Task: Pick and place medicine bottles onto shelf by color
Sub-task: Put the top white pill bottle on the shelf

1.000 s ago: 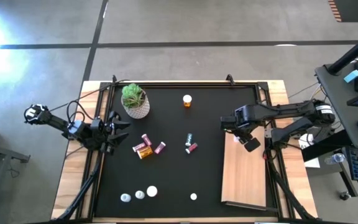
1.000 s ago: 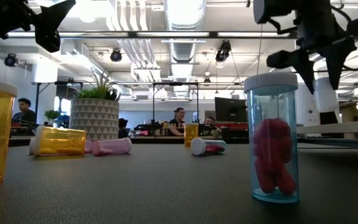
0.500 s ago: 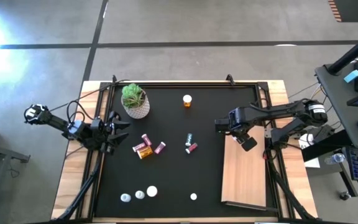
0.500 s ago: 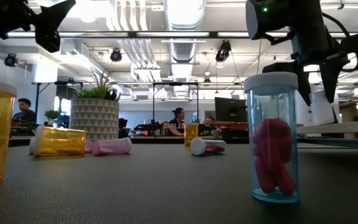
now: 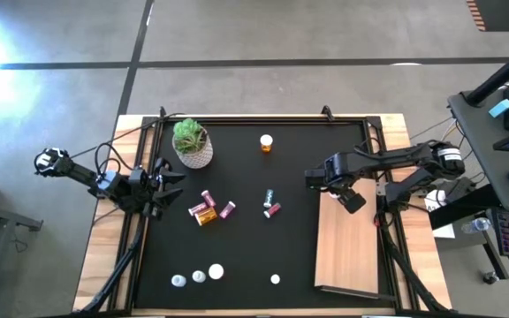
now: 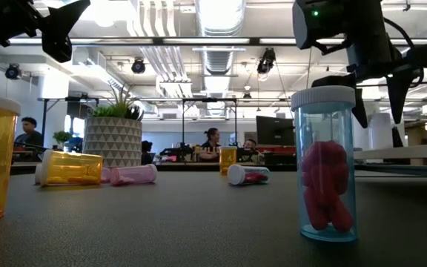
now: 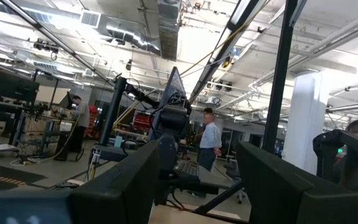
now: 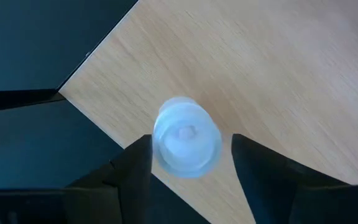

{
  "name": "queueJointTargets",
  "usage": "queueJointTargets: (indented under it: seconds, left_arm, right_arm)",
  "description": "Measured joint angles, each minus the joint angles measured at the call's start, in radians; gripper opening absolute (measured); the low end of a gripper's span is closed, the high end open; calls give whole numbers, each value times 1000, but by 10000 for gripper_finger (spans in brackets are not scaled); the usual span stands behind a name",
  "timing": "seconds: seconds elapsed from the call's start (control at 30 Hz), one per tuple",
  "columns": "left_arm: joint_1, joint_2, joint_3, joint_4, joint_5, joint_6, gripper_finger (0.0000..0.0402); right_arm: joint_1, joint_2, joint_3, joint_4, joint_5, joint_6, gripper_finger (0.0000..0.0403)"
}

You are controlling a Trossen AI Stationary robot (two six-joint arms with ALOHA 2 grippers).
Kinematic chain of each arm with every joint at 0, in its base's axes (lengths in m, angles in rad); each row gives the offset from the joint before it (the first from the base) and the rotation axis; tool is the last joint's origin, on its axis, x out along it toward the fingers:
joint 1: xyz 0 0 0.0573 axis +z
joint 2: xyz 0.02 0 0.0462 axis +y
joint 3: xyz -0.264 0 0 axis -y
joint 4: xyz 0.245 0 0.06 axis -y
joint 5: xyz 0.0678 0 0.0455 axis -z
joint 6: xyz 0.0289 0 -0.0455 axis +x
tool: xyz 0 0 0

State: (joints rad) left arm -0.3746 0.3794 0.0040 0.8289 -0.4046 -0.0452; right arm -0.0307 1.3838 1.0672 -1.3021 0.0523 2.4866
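Right gripper (image 8: 185,165) over the far left corner of the shelf (image 8: 278,74): jaws spread, flanking a white-capped bottle (image 8: 186,137) standing on the board, a gap visible on each side. Left gripper (image 5: 162,185) parked at the bench's left edge, jaws apart, empty.

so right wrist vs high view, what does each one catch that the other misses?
Only the right wrist view shows a white-capped bottle standing on the shelf near its corner, between the right gripper's open fingers with a gap on each side. Only the high view shows the left gripper waiting at the mat's left edge, the potted plant and the bottles scattered on the black mat. Both show the shelf and the mat beside it.
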Motion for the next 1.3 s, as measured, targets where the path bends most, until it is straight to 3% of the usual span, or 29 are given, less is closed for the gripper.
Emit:
queueJointTargets:
  seconds: [0.43, 0.63, 0.8, 1.03, 1.3]
  left_arm:
    - [0, 0, 0, 0, 0, 0, 199]
    - [0, 0, 0, 0, 0, 0, 199]
    - [0, 0, 0, 0, 0, 0, 199]
    - [0, 0, 0, 0, 0, 0, 199]
    - [0, 0, 0, 0, 0, 0, 199]
  right_arm:
    - [2, -22, 85, -117, 27, 12, 287]
    - [17, -20, 147, -143, -5, 182, 297]
    - [62, -19, 166, -165, 31, 256, 297]
    - [92, 111, 256, -235, 18, 286, 297]
    - [92, 297, 402, -266, 24, 136, 297]
